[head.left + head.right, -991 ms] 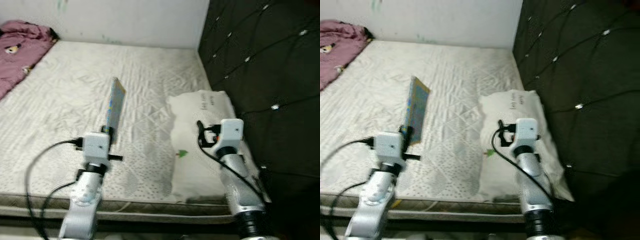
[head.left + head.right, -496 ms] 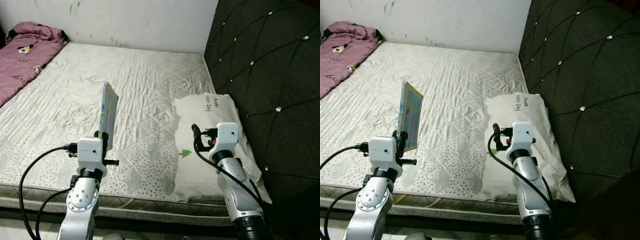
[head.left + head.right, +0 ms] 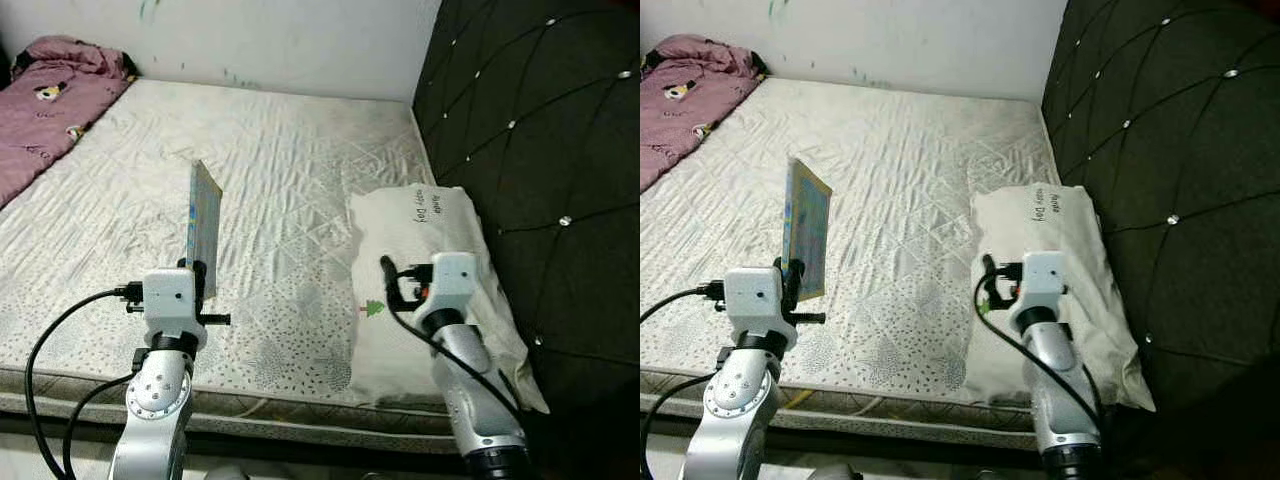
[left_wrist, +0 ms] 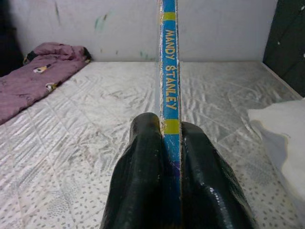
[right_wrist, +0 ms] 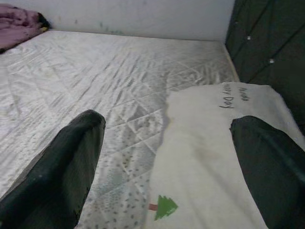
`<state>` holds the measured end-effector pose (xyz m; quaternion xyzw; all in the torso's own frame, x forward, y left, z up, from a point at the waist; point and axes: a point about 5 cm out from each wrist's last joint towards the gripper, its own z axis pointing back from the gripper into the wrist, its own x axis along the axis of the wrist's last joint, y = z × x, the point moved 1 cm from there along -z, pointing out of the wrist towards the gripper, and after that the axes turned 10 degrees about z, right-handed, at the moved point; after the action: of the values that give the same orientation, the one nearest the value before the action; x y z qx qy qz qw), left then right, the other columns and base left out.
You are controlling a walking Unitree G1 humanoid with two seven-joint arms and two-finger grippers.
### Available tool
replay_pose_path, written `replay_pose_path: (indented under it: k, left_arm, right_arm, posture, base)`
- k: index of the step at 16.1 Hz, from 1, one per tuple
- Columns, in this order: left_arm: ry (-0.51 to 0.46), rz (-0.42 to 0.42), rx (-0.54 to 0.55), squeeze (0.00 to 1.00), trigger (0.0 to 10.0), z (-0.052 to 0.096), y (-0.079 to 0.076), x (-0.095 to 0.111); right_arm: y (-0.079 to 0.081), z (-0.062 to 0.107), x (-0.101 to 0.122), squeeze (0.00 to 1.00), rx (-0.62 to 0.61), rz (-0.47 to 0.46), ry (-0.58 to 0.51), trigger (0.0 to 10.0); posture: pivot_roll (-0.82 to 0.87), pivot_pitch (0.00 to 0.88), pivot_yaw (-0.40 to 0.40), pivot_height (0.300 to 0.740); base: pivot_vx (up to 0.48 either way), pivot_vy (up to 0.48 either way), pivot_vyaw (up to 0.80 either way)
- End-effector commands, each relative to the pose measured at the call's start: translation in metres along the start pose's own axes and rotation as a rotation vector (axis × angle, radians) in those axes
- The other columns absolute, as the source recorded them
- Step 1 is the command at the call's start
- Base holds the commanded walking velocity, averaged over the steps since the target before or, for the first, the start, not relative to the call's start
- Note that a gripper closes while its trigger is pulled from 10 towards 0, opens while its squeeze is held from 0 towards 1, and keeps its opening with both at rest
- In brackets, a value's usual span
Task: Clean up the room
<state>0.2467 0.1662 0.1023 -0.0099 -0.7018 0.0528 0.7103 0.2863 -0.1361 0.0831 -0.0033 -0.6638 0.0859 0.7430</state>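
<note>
A thin blue picture book (image 3: pixel 203 225) stands upright on its edge above the near part of the mattress (image 3: pixel 260 170). My left gripper (image 4: pixel 164 138) is shut on its spine, which reads "MANDY STANLEY" (image 4: pixel 170 67). My right gripper (image 5: pixel 167 143) is open, its fingers (image 5: pixel 71 162) spread wide over the near end of a white pillow (image 3: pixel 420 270) with a small green tree mark (image 5: pixel 164 207). That gripper (image 3: pixel 392 285) hovers above the pillow's left edge, holding nothing.
A dark tufted headboard (image 3: pixel 540 130) rises along the right side. A crumpled pink blanket (image 3: pixel 55 90) lies at the far left corner of the bed. A white wall (image 3: pixel 280 40) backs the bed. The mattress's front edge (image 3: pixel 300 415) is just below my arms.
The camera has shifted and the blur has cleared. The book stays upright in my left gripper, now slightly further left. My right gripper remains open over the pillow.
</note>
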Motion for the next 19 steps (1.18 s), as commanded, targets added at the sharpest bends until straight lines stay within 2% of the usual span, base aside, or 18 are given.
replay_pose_path:
  k: [1,2,4,8,10,11,14,19]
  left_arm:
    - [-0.022,0.026,-0.014,0.0,10.0,0.003,0.002,0.007]
    - [-0.004,-0.001,0.002,0.0,10.0,0.007,0.005,0.004]
    - [0.007,0.007,0.016,0.0,10.0,0.011,0.008,0.001]
    - [0.017,0.009,-0.011,0.0,10.0,0.011,0.007,0.0]
    - [0.013,0.0,-0.01,0.0,10.0,0.01,0.006,0.001]
    - [0.005,-0.011,0.005,0.0,10.0,0.01,0.008,0.002]
    - [0.01,-0.021,0.003,0.0,10.0,0.009,0.008,0.001]
    - [0.005,-0.021,0.007,0.0,10.0,0.006,0.008,0.001]
  right_arm:
    - [0.0,0.002,0.006,0.0,0.004,0.009,-0.019,10.0]
    - [0.0,0.002,0.005,0.0,0.004,0.007,-0.015,10.0]
    - [0.0,0.004,0.005,0.0,0.005,0.006,-0.007,10.0]
    - [-0.002,0.004,0.004,0.0,-0.02,0.001,-0.002,10.0]
    - [-0.011,0.004,0.006,0.0,-0.096,0.011,-0.009,10.0]
    - [-0.025,0.007,0.006,0.0,-0.198,0.008,0.003,10.0]
    - [-0.02,0.004,0.005,0.0,-0.165,-0.005,0.009,10.0]
    - [-0.017,0.001,0.009,0.0,-0.155,0.009,-0.009,10.0]
  posture:
    - [0.09,0.005,-0.047,0.74]
    - [0.09,0.008,-0.048,0.74]
    - [0.09,0.01,-0.051,0.74]
    - [0.09,0.005,-0.045,0.74]
    - [0.1,0.003,-0.046,0.74]
    - [0.1,0.001,-0.045,0.74]
    - [0.09,0.0,-0.041,0.74]
    - [0.1,0.0,-0.042,0.74]
  base:
    - [0.0,0.0,0.0]
    - [0.0,0.0,0.0]
    - [0.0,0.0,0.0]
    - [0.0,0.0,0.0]
    - [0.0,0.0,-0.2]
    - [0.0,0.0,0.0]
    - [0.0,0.0,0.0]
    - [0.0,0.0,-0.71]
